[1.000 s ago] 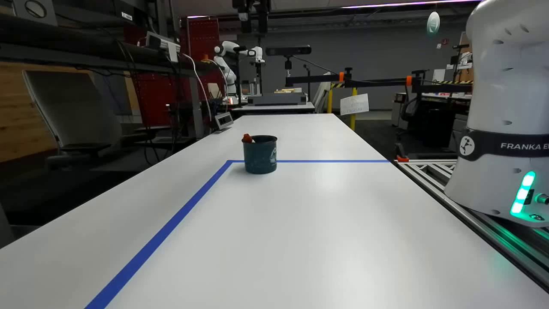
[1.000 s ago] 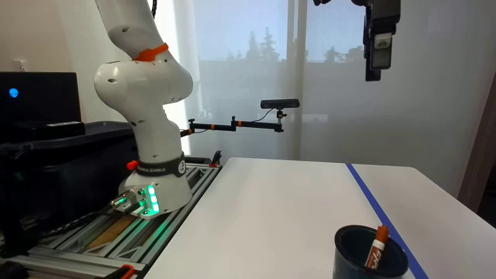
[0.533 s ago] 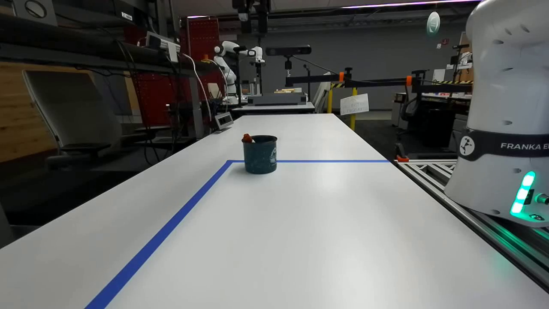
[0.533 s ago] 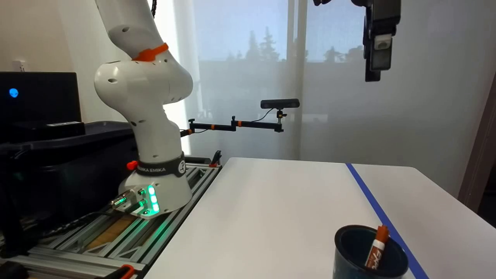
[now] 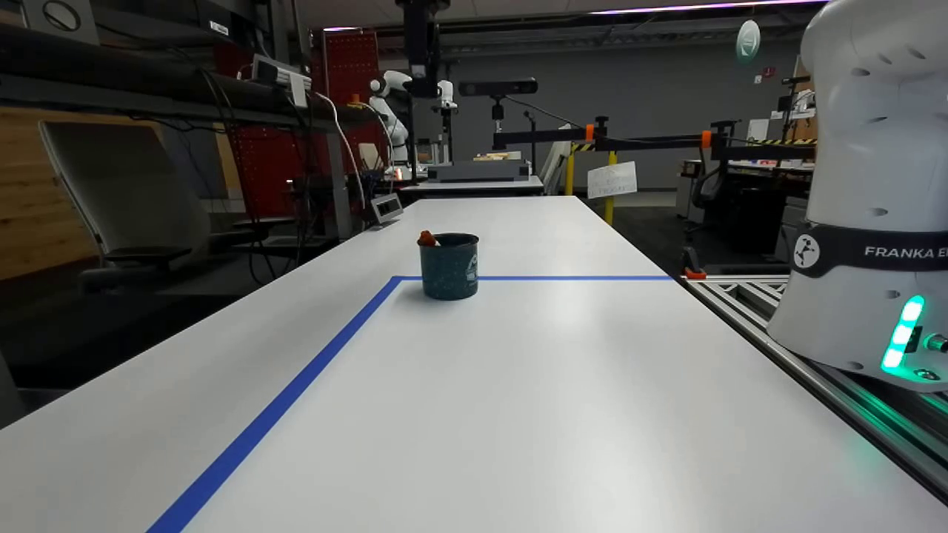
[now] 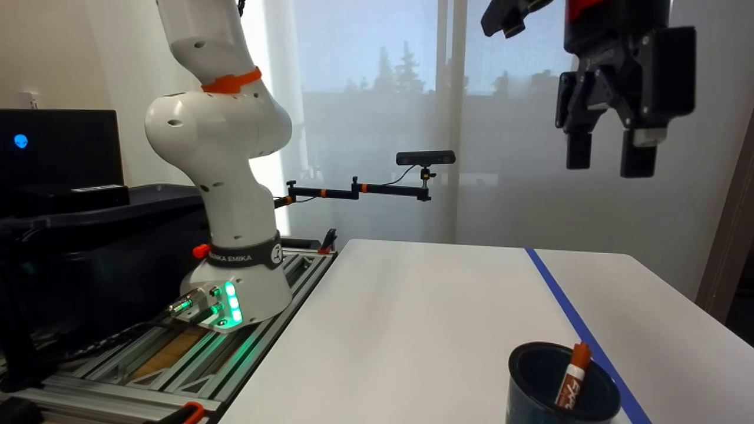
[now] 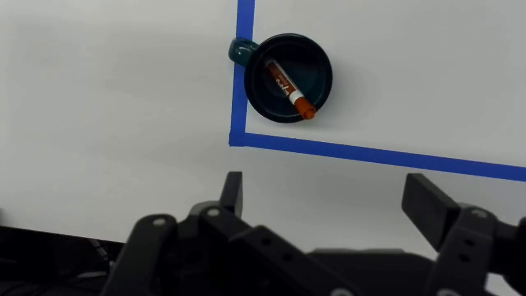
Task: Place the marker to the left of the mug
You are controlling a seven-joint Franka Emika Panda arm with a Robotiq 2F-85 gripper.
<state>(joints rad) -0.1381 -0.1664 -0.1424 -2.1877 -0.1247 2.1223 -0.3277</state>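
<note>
The mug is a dark teal cup standing upright on the table in both exterior views (image 5: 449, 275) (image 6: 524, 400) and the wrist view (image 7: 306, 72), where its handle points to the upper left. The red-orange marker with a white band leans inside the mug (image 7: 290, 89); its cap end sticks up above the rim in both exterior views (image 5: 427, 238) (image 6: 572, 380). My gripper (image 6: 609, 158) is open and empty, high above the table, fingers pointing down. In an exterior view it shows partly at the top (image 5: 424, 81). In the wrist view the fingertips (image 7: 322, 176) are below the mug in the picture.
Blue tape lines (image 5: 296, 389) form a corner on the white table (image 5: 563, 414) beside the mug; the tape also shows in the wrist view (image 7: 370, 153). The robot base (image 6: 241, 294) stands on a metal frame along one table edge. A camera on an arm (image 6: 425, 158) stands beyond the table.
Up to half a second ago the gripper stayed nearly still. Since then it has come lower and turned, showing both fingers apart. The mug and marker have not moved.
</note>
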